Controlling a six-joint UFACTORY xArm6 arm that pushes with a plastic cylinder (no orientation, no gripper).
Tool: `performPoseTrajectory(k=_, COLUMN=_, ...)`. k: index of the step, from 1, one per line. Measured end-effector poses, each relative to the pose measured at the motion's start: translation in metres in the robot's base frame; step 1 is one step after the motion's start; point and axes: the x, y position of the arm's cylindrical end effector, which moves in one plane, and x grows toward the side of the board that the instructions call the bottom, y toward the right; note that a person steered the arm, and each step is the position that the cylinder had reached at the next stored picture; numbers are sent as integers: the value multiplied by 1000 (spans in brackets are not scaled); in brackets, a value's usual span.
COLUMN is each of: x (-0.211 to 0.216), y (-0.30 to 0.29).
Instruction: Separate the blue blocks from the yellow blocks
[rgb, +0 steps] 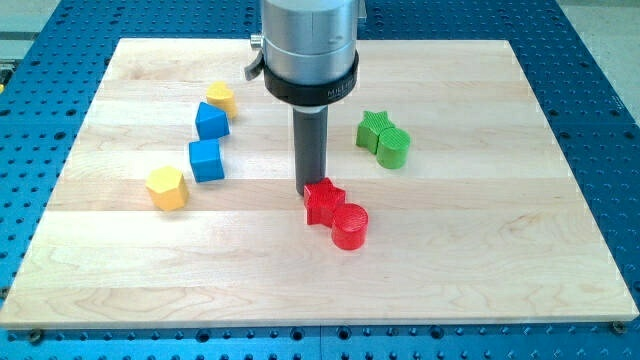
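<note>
Two blue blocks stand left of centre: an upper blue block (211, 121) and a blue cube (206, 160) just below it. A small yellow block (221, 98) touches the upper blue block at its top right. A larger yellow hexagonal block (167, 188) lies below and left of the blue cube, a short gap apart. My tip (305, 190) is at the board's middle, well to the right of these blocks, right against the upper left of a red star block (322, 201).
A red cylinder (349, 226) touches the red star at its lower right. A green star (374, 128) and a green cylinder (393, 148) sit together at the right. The wooden board (500, 250) lies on a blue perforated table (600, 100).
</note>
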Motion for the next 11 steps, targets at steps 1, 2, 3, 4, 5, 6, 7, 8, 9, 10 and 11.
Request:
performPoseTrajectory(k=1, x=5, y=0)
performPoseTrajectory(k=2, x=33, y=5)
performPoseTrajectory(k=3, x=33, y=-44)
performPoseTrajectory(k=4, x=56, y=-152)
performPoseTrajectory(k=5, x=46, y=-186)
performPoseTrajectory(k=6, x=35, y=-155)
performPoseTrajectory(k=7, x=-9, y=-116)
performPoseTrajectory(k=8, x=-50, y=-125)
performPoseTrajectory(k=9, x=-54, y=-105)
performPoseTrajectory(k=10, x=-107, y=-76)
performPoseTrajectory(k=11, x=-125, y=-117)
